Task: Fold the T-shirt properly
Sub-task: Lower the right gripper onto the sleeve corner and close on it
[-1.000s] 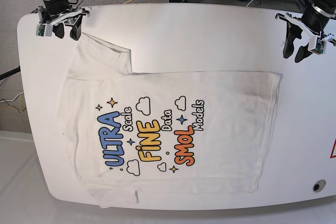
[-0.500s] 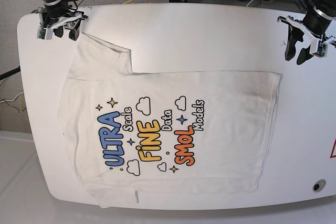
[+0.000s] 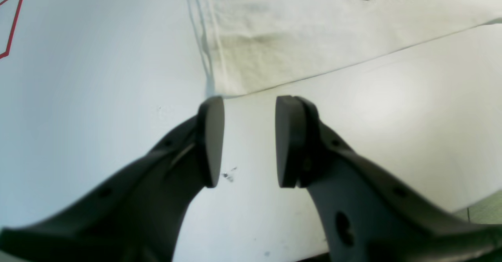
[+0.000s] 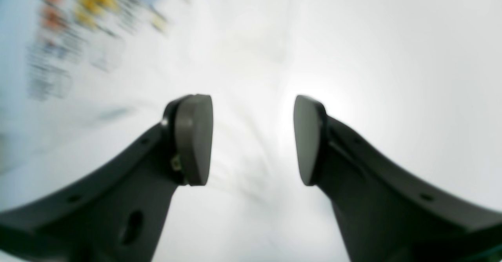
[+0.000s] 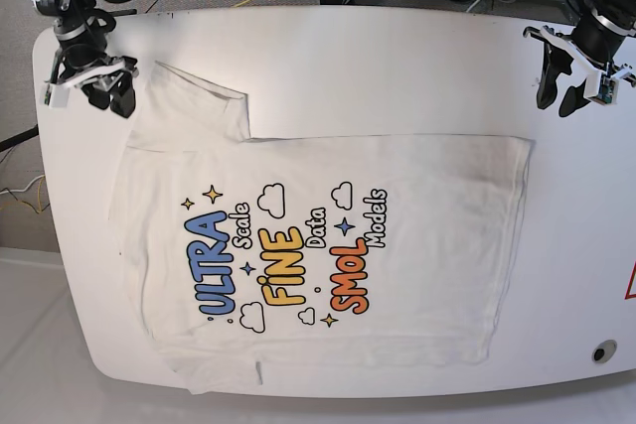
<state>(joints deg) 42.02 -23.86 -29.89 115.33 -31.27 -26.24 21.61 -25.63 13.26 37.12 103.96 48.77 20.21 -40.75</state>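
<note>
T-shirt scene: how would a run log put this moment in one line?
T-shirt: flat on table, unfolded | left gripper: open, empty | right gripper: open, empty

White rounded table (image 5: 397, 67), T-shirt (image 5: 328, 245) spread flat on it, possibly overhanging the near edge

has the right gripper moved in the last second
Yes. In the base view the right gripper has slid toward the table's left edge, away from the T-shirt's sleeve, which it hung over before. Its jaws are open.

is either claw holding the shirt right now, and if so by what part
Nothing is held. The left claw and the right claw are both open and empty, and the T-shirt lies flat on the table.
</note>
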